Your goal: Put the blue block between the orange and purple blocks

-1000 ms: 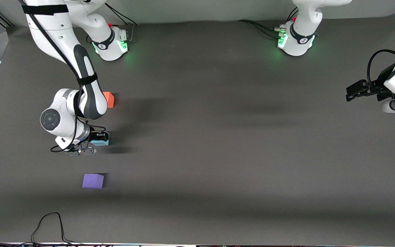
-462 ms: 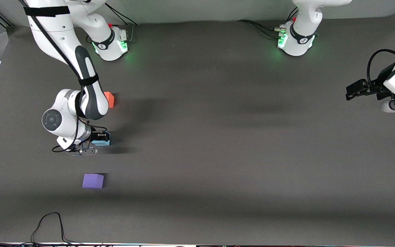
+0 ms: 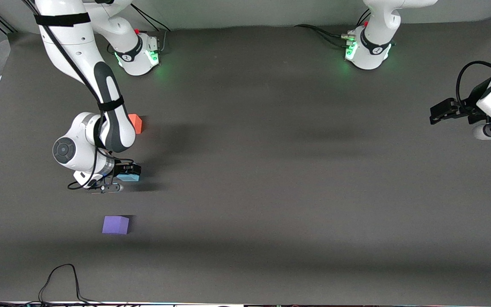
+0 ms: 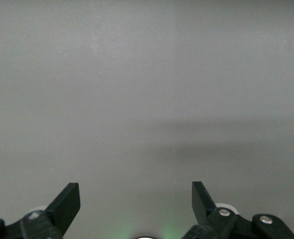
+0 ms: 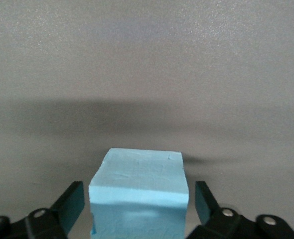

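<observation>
Right gripper (image 3: 122, 175) low at table, jaws spread, left gripper (image 3: 437, 111) waiting aloft, jaws spread

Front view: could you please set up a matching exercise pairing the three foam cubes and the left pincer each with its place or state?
1. small light-blue foam cube
2. small orange-red foam cube
3. small violet-purple foam cube
4. left pincer

A. cube nearest the front camera
B. open, holding nothing, over the left arm's end of the table
C. between the open fingers of the right pincer
D. cube farthest from the front camera, partly hidden by the right arm

Pairs: 1-C, 2-D, 3-A, 4-B
</observation>
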